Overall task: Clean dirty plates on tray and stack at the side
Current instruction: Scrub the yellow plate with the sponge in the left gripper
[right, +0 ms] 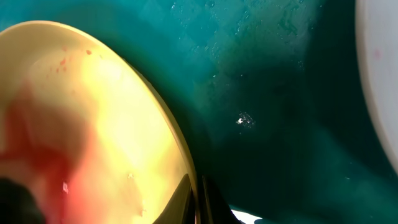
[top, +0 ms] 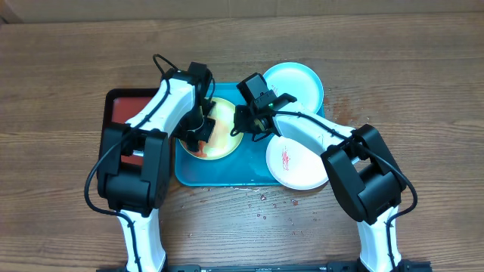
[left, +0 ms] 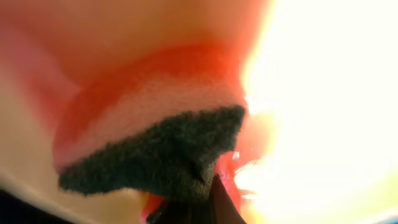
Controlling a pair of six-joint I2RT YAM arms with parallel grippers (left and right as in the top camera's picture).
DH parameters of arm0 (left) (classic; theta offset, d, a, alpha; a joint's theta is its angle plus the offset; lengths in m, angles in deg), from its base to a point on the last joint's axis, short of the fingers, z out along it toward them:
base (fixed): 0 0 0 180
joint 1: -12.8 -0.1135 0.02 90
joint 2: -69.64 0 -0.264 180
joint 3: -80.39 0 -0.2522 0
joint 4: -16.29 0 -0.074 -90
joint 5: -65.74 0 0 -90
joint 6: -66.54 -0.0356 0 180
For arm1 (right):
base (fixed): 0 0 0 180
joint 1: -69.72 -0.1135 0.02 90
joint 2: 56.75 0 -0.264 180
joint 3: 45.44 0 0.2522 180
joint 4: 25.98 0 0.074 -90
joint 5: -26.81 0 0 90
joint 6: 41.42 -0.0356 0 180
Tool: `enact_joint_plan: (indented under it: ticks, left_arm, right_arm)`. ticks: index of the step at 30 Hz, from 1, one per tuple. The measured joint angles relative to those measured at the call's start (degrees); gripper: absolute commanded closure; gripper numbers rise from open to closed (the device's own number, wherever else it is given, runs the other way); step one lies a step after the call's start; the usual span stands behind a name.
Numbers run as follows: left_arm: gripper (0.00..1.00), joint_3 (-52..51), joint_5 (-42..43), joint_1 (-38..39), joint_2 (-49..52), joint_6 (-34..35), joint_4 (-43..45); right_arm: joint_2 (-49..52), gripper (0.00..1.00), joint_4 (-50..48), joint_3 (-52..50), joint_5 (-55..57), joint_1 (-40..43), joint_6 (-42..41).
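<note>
Nearest the robot, the white round plastic plate (top: 302, 166) with a red smear lies at the near right corner of the large turquoise rectangular plastic tray (top: 219, 175), overhanging its rim onto the wooden desk (top: 60, 68). Just beyond, on the tray's left half, sits the yellow-green-rimmed round plastic plate (top: 223, 140), its face streaked red. The left tool (top: 198, 134) bears down on it from the left, closed on a pink foam sponge (left: 152, 143) whose foam side meets the plate. The right tool (top: 248, 127) comes in from the opposite side. Its wrist view shows the fingers drawn narrow about the plate's right rim, seemingly pinning it. So the plate lies between the two tools with the left arm over the smear, and a scrub stroke would likely run towards the held rim. Farthest, the pale blue round plastic plate (top: 296, 81) rests in the tray's far right corner. A smaller red tray (top: 122, 107) lies to the left.
</note>
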Motion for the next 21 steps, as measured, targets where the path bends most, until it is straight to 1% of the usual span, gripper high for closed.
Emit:
enact_joint_plan:
  ticks: [5, 8, 13, 16, 21]
  left_arm:
    - [0.96, -0.15, 6.54, -0.09, 0.00, -5.75, 2.93]
    - [0.96, -0.26, 8.22, -0.09, -0.02, -7.19, 7.17]
    - [0.96, -0.42, 10.32, 0.04, -0.13, -8.17, 17.03]
    - [0.96, -0.46, 8.61, 0.39, -0.11, -6.21, 21.79]
    - [0.96, -0.46, -1.70, 1.22, -0.11, 4.22, 24.20]
  right_arm:
    - [0.00, 0.96, 0.00, 0.00, 0.09, 0.00, 0.07]
    - [0.00, 0.96, -0.07, 0.00, 0.85, 0.24, -0.13]
    - [0.00, 0.96, -0.24, 0.02, 1.57, 0.61, -0.92]
    - [0.00, 0.96, -0.28, 0.04, 1.55, 0.61, -0.94]
    - [0.02, 0.96, -0.52, 0.04, 1.11, 0.44, -1.09]
